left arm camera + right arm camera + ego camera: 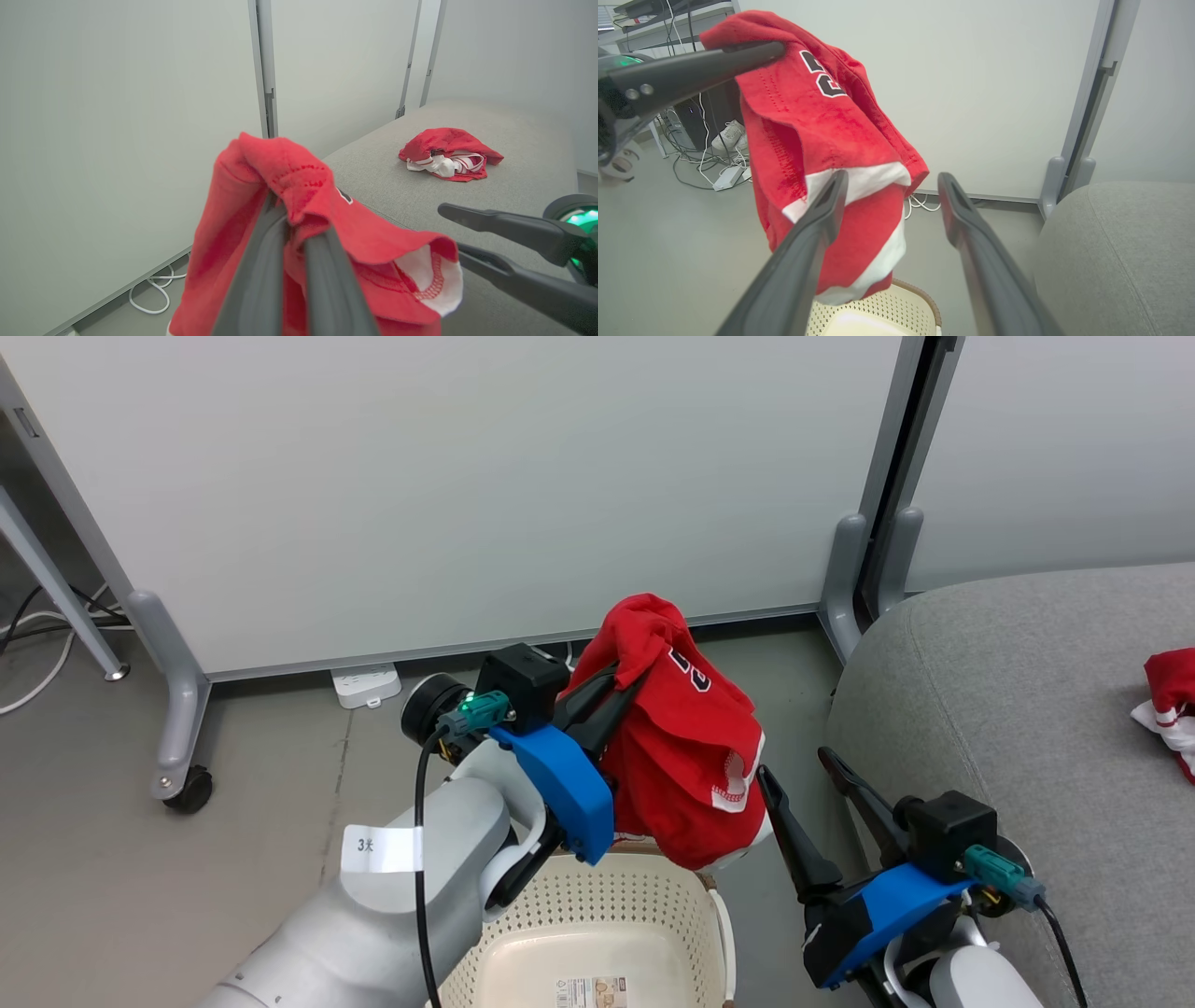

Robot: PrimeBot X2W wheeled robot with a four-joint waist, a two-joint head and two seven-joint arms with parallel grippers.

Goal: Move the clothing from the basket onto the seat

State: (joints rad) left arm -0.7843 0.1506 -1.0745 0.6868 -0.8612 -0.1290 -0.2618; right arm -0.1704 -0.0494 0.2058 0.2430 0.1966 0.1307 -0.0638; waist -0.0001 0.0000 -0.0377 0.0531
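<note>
My left gripper (624, 679) is shut on a red garment (686, 756) with a dark number outlined in white, holding it in the air above the far end of the cream basket (607, 896). In the left wrist view the cloth (280, 168) drapes over the closed fingers (261, 261). My right gripper (794, 763) stands open just right of the hanging garment (822, 116), its fingers (817, 224) apart and holding nothing. A second red garment with white striped trim (448, 154) lies crumpled on the light-grey seat (1008, 709). A label shows on the basket's floor.
White partition panels stand behind, with grey feet and a caster (187, 789) on the floor. A white power strip (366, 686) and cables lie at the panel's base. The seat's rounded edge (1064, 233) is close to the right of the basket (896, 303).
</note>
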